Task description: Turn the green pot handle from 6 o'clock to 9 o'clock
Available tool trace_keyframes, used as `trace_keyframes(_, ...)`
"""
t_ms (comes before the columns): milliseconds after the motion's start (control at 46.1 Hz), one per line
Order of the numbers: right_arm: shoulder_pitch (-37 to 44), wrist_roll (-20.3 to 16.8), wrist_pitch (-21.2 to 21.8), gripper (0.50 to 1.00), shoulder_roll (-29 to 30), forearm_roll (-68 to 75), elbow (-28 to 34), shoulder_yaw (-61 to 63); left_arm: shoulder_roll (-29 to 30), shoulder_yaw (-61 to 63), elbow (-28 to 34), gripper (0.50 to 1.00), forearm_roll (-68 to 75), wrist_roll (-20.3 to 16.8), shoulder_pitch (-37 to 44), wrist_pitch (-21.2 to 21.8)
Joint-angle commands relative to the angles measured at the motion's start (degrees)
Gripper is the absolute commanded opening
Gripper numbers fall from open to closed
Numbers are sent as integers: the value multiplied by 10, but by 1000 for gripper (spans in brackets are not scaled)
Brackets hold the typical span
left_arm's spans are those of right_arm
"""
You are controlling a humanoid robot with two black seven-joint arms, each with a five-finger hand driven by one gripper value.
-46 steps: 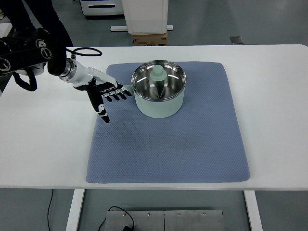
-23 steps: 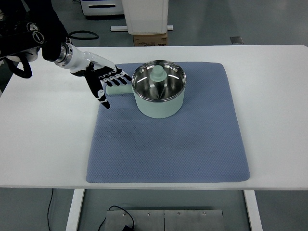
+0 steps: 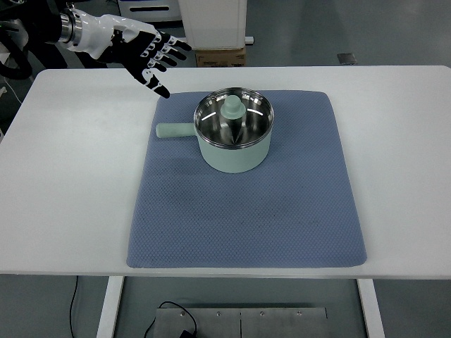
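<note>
Lifted clear of the handle it was touching half a second ago, the robot's black-and-white left hand now hovers over the far left of the white table, fingers spread and holding nothing. The pale green metal pot, with a knobbed lid resting inside it, sits on the upper half of the blue quilted mat, its stubby green handle pointing left at about 9 o'clock. The rotation appears complete; only retreat seems to remain.
</note>
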Motion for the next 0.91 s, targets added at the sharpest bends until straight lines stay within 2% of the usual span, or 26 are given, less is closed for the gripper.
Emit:
trace_keyframes(0, 0, 0, 0, 1000, 0, 0, 0, 0, 1, -16, 24, 1000, -52, 0, 19, 0)
trace_keyframes(282, 0, 0, 0, 1000, 0, 0, 0, 0, 0, -176, 144, 1000, -185, -1, 142, 0)
trace_keyframes(455, 0, 0, 0, 1000, 0, 0, 0, 0, -4, -356, 204, 1000, -194, -1, 229, 34)
trace_keyframes(693, 0, 0, 0, 1000, 0, 0, 0, 0, -6, -539, 216, 1000, -197, -2, 332, 68)
trace_keyframes(889, 0, 0, 0, 1000, 0, 0, 0, 0, -20, -622, 217, 1000, -224, -3, 398, 71)
